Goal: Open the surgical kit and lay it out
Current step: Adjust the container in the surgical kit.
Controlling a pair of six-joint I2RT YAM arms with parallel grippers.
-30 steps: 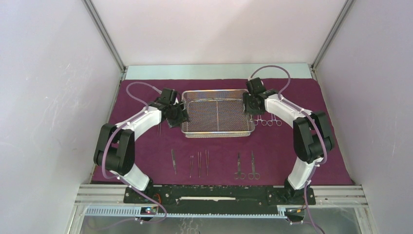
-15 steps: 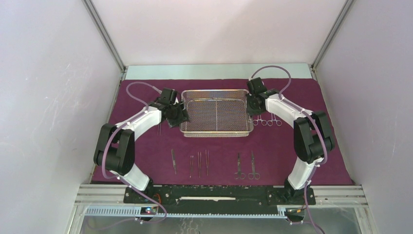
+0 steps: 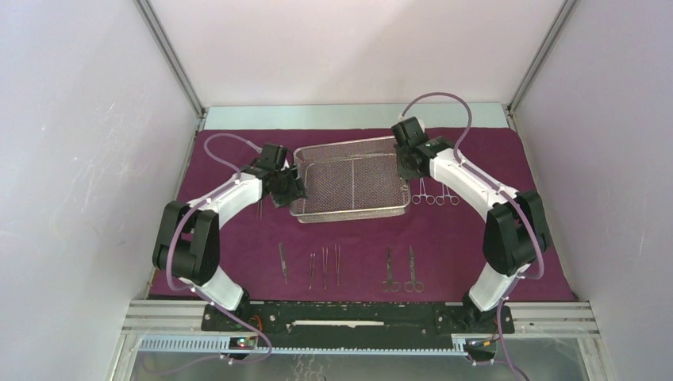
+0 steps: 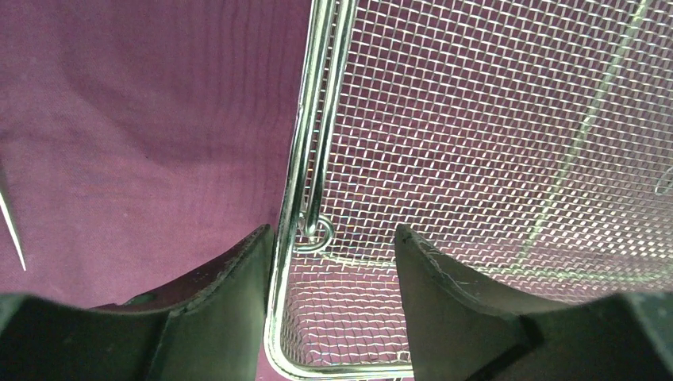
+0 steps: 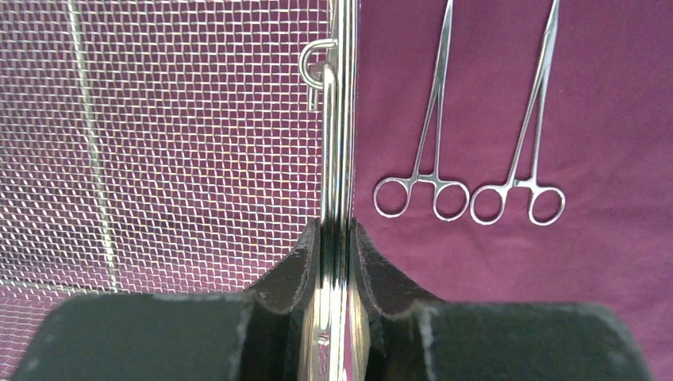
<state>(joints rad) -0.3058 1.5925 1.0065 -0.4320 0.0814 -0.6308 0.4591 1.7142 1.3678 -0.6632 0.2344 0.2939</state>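
The silver wire-mesh tray (image 3: 349,214) rests on the maroon cloth (image 3: 476,238), its right end raised and tilted. My right gripper (image 3: 406,163) is shut on the tray's right rim (image 5: 341,119), both pads pressed against the wire. My left gripper (image 3: 287,186) stands open astride the tray's left rim (image 4: 305,159), one finger (image 4: 230,294) outside on the cloth side and the other (image 4: 444,302) over the mesh. The tray looks bare inside. Two ring-handled clamps (image 5: 421,190) lie just right of the tray.
Along the front of the cloth lie tweezers (image 3: 282,262), thin instruments (image 3: 324,266) and two scissors (image 3: 401,271). A slim instrument (image 3: 259,208) lies under the left forearm. Enclosure walls stand on the left, right and back.
My right gripper has shut on the tray's right rim and lifted it back and up, tilting the tray. The left gripper has stayed at the left rim, open.
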